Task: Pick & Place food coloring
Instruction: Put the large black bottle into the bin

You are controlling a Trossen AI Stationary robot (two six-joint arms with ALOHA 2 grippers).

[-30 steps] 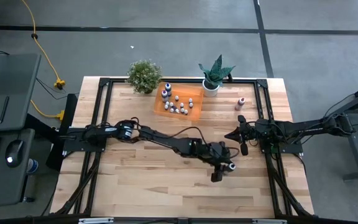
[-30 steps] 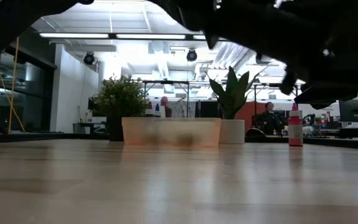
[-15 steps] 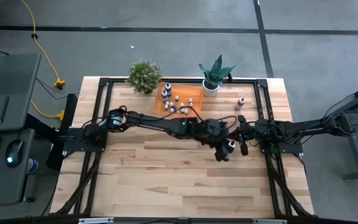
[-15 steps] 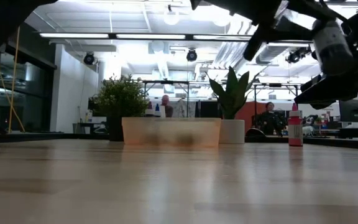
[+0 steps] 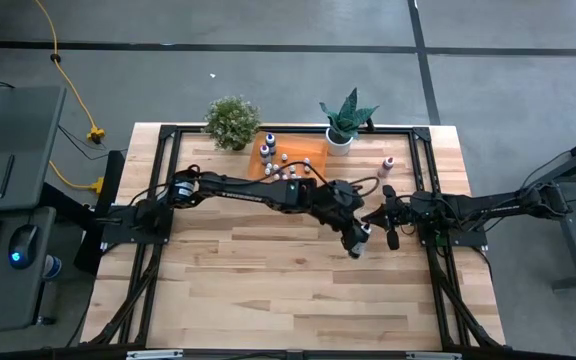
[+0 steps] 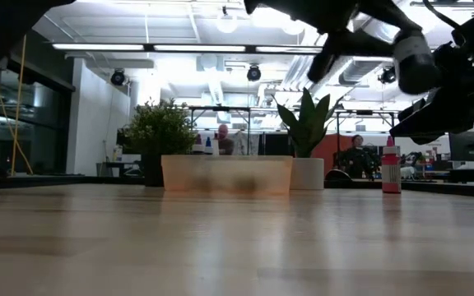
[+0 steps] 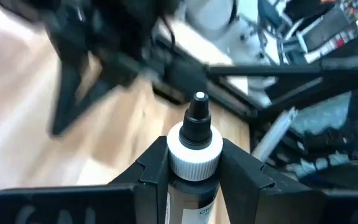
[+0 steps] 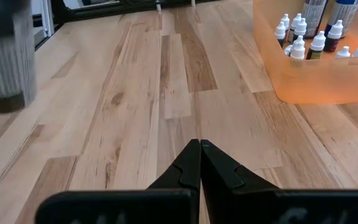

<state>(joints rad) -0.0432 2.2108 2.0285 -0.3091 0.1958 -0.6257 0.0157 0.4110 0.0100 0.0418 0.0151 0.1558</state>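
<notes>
Wooden tabletop below, the left gripper (image 5: 356,240) has swung up from the near side toward the orange tray (image 5: 313,150), fingers clamped on a white-capped food coloring bottle (image 7: 194,152). Delivery looks close. Beside it, the right gripper (image 8: 199,163) rests closed, empty.

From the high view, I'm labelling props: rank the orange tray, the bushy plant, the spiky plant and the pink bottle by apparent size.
1. Orange tray, partly hidden by the left arm.
2-3. Bushy plant and spiky plant: alike, so no ranking.
4. Pink bottle, clearly smallest.
</notes>
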